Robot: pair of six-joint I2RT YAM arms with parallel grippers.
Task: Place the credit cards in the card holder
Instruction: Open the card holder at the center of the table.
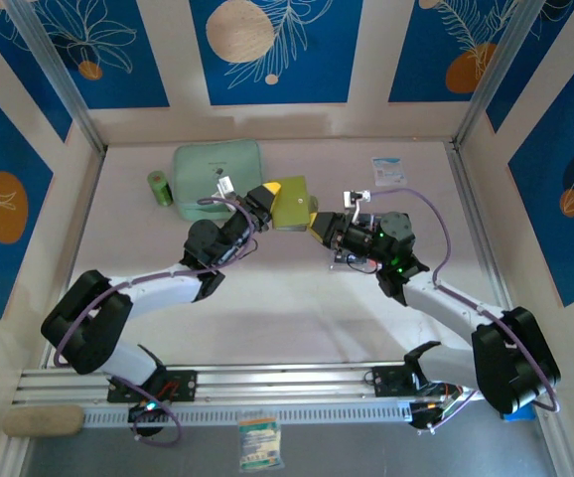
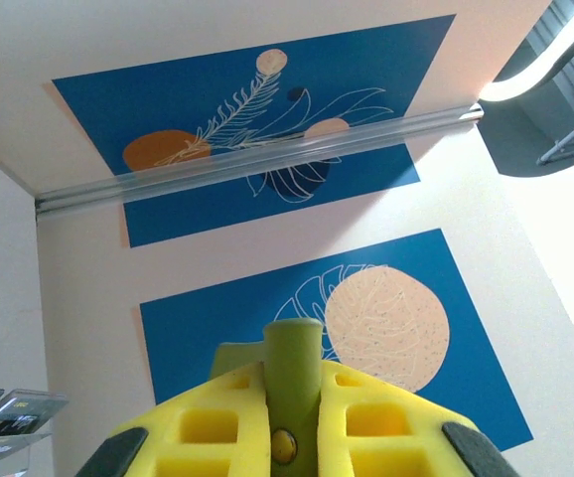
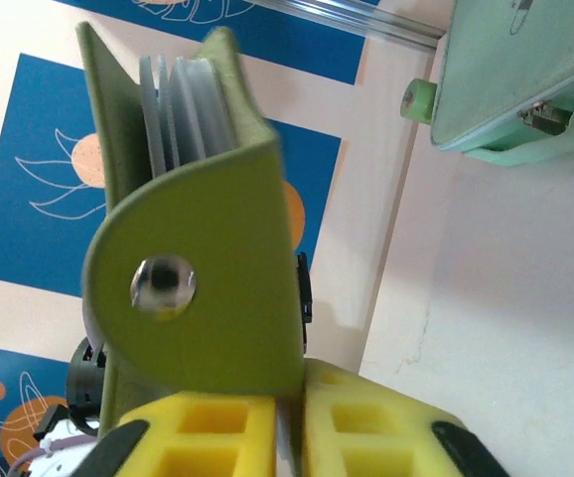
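The olive-green card holder (image 1: 292, 203) hangs above the table middle, held from both sides. My left gripper (image 1: 269, 199) is shut on its edge; in the left wrist view the yellow fingers (image 2: 361, 407) clamp the green strip with a snap stud (image 2: 283, 445). My right gripper (image 1: 318, 225) is shut on its flap; the right wrist view shows the card holder's flap (image 3: 208, 268) with its metal snap meeting the closed fingers (image 3: 366, 417), pale grey pockets fanned above. Flat credit cards (image 1: 350, 260) lie on the table, partly hidden under the right wrist, with their edges (image 2: 14, 409) seen low left.
A mint-green zip case (image 1: 217, 169) and a small green cylinder (image 1: 159, 188) sit at the back left. A white-and-blue packet (image 1: 387, 171) lies at the back right. Patterned walls enclose the table. A small packet (image 1: 259, 442) lies beyond the front rail.
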